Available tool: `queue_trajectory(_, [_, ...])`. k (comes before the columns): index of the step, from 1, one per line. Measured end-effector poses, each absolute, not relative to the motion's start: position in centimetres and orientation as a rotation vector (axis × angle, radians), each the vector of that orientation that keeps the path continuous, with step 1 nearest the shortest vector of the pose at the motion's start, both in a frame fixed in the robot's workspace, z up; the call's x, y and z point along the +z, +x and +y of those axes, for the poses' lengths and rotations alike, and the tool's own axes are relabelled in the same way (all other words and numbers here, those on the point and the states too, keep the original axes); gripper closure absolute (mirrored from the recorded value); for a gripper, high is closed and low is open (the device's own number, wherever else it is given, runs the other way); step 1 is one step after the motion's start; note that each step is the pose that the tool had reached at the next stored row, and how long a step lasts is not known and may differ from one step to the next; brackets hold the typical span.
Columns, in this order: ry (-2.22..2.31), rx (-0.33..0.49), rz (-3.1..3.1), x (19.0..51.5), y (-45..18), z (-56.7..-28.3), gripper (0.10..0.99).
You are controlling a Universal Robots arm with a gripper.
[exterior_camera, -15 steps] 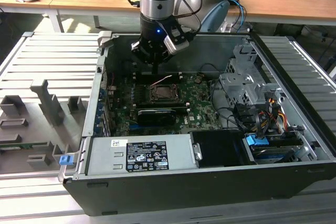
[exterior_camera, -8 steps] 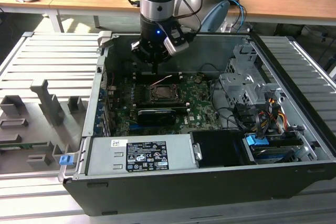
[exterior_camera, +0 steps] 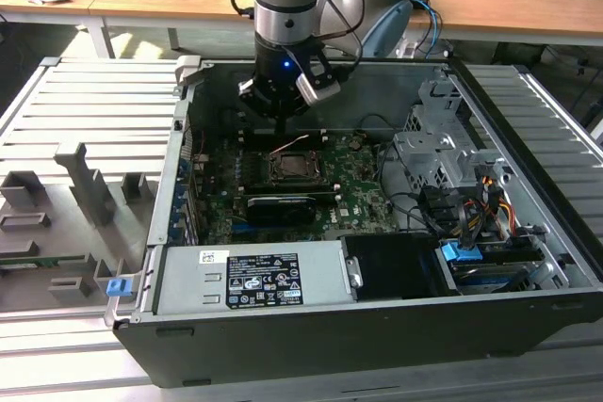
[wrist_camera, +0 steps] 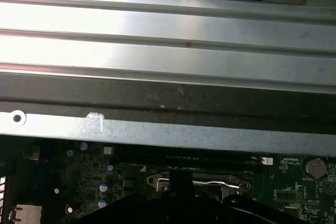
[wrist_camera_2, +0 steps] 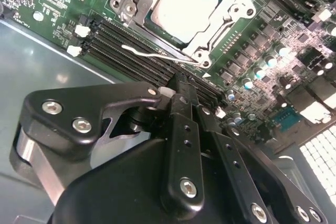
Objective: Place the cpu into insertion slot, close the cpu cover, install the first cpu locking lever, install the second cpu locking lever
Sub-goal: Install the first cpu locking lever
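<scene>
The cpu (wrist_camera_2: 184,3) sat in the slot (wrist_camera_2: 160,31) on the green board (wrist_camera_2: 58,9), its silvery top showing through the cut-out of the cover (wrist_camera_2: 227,24) lying over it. A thin wire lever (wrist_camera_2: 157,56) stood loose beside the cover. The claw (wrist_camera_2: 181,83) hung just by that lever, fingertips drawn together, with nothing seen between them.

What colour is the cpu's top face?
The cpu is silvery-grey on top, clearest in the second wrist view.
</scene>
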State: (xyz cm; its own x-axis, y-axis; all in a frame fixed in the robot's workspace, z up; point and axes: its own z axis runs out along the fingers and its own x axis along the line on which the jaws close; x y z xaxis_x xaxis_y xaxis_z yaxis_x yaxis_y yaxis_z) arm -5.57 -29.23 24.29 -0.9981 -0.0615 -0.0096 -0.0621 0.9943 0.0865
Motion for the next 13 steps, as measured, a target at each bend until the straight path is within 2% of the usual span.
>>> queue_trajectory(13, [-0.093,0.136,3.130,23.79,-5.50,-29.24,0.980])
